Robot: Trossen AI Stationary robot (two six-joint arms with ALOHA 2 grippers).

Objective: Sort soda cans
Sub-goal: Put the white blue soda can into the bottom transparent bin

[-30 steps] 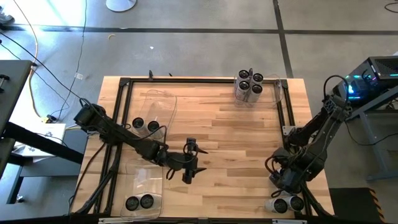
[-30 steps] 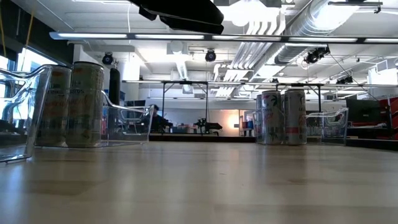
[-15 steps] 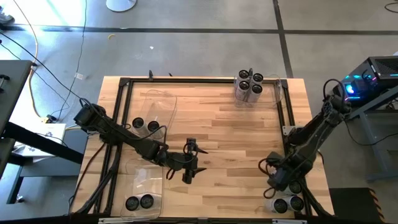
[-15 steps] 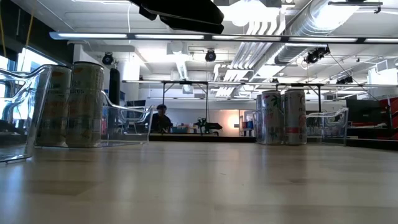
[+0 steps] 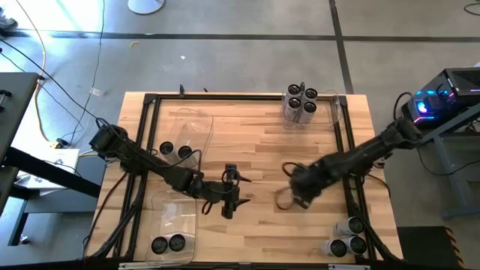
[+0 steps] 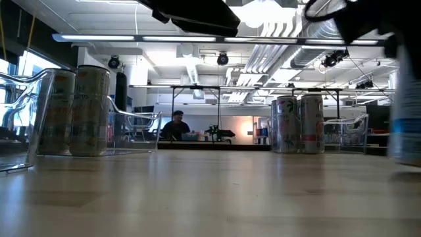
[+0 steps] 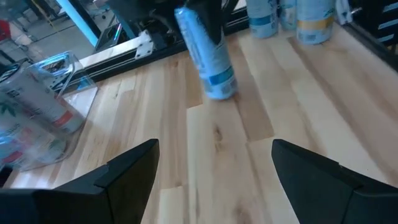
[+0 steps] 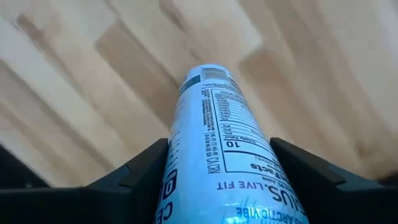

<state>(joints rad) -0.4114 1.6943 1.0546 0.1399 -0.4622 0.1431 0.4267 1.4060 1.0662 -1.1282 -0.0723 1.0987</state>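
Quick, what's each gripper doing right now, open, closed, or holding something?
Left gripper: open, empty, above the table's middle.
Right gripper: closed on a light blue can, carrying it over the table.

The right gripper [image 5: 294,189] covers its can [image 8: 217,143] from above in the high view. In the right wrist view that can runs off the picture's edge, its label only partly readable. In the low view it is a blur cut by the right edge. The bins' cans [image 5: 166,244] show their sides too; silvery with coloured markings.
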